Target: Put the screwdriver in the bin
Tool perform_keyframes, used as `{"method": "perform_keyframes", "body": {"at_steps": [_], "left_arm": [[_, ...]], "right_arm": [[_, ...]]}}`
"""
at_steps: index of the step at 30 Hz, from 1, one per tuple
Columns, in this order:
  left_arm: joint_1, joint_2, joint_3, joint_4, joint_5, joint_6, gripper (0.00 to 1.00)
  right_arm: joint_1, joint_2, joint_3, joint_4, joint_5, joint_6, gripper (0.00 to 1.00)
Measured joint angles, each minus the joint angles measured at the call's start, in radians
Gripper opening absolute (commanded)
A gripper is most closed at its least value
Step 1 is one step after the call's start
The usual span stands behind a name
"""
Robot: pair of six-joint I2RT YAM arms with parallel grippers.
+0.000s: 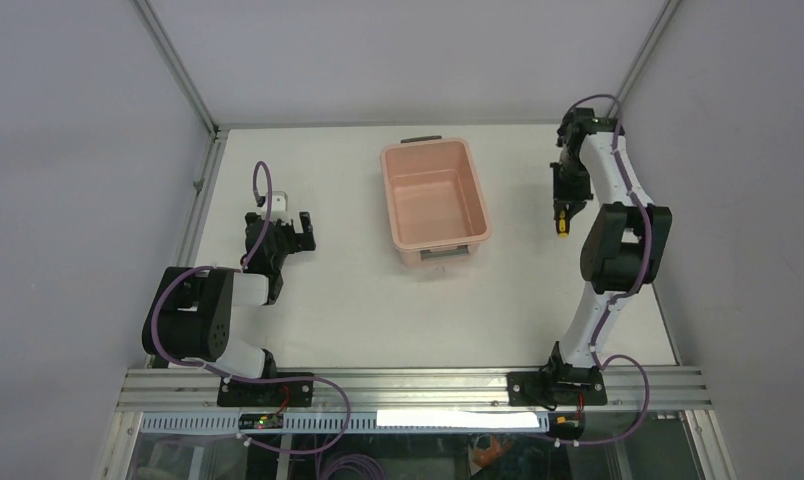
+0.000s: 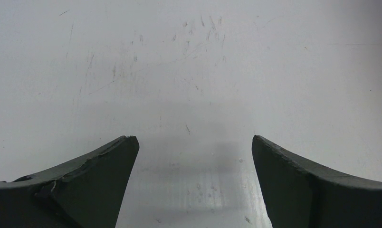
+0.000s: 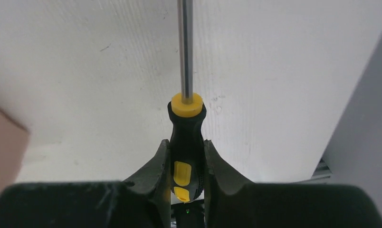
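The right hand [image 3: 186, 147] is pressed together on the screwdriver [image 3: 186, 137], pinching its black-and-yellow handle from both sides just behind the yellow collar. Its two dark fingers [image 3: 153, 171] lie flat against the grip. The thin metal shaft runs straight ahead from the collar and leaves the wrist view at the top edge, so its tip is not seen there. In the top view this hand hangs at the end of the raised right arm, over the far right part of the worktop [image 1: 358, 300], with a spot of yellow showing at its end.

The bin [image 1: 435, 146] stands upright and open-topped on the worktop near the middle, towards the far side, with a dark handle at its far short end. The screwdriver is outside it, to its right and well apart, with a strip of worktop between the two. A blurred pink edge at the left border of the right wrist view may be the bin's wall. A grey wall panel [image 3: 365, 118] stands close on the other side of the right hand.

The left hand [image 1: 288, 228] sits to the left of the bin, apart from it, spread wide, with only scratched worktop showing between its two fingers
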Motion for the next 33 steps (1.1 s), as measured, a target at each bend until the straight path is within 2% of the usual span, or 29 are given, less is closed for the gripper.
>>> {"method": "perform_keyframes", "body": {"at_steps": [6, 11, 16, 22, 26, 30, 33], "left_arm": [[0.000, 0.000, 0.000, 0.000, 0.000, 0.000, 0.99], [0.000, 0.000, 0.000, 0.000, 0.000, 0.000, 0.99], [0.000, 0.000, 0.000, 0.000, 0.000, 0.000, 0.99], [0.000, 0.000, 0.000, 0.000, 0.000, 0.000, 0.99], [0.000, 0.000, 0.000, 0.000, 0.000, 0.000, 0.99], [0.000, 0.000, 0.000, 0.000, 0.000, 0.000, 0.99], [0.000, 0.000, 0.000, 0.000, 0.000, 0.000, 0.99]], "right_arm": [[0.005, -0.016, 0.403, -0.221, 0.053, 0.097, 0.00], [0.020, -0.037, 0.562, -0.286, 0.037, 0.188, 0.00], [0.140, -0.053, 0.586, -0.303, -0.017, 0.290, 0.00], [0.459, -0.038, 0.576, -0.138, -0.135, 0.390, 0.00], [0.613, 0.039, 0.623, -0.056, -0.154, 0.416, 0.00], [0.669, 0.116, 0.599, 0.003, -0.120, 0.427, 0.00], [0.674, 0.140, 0.467, 0.071, -0.070, 0.436, 0.00]]}}
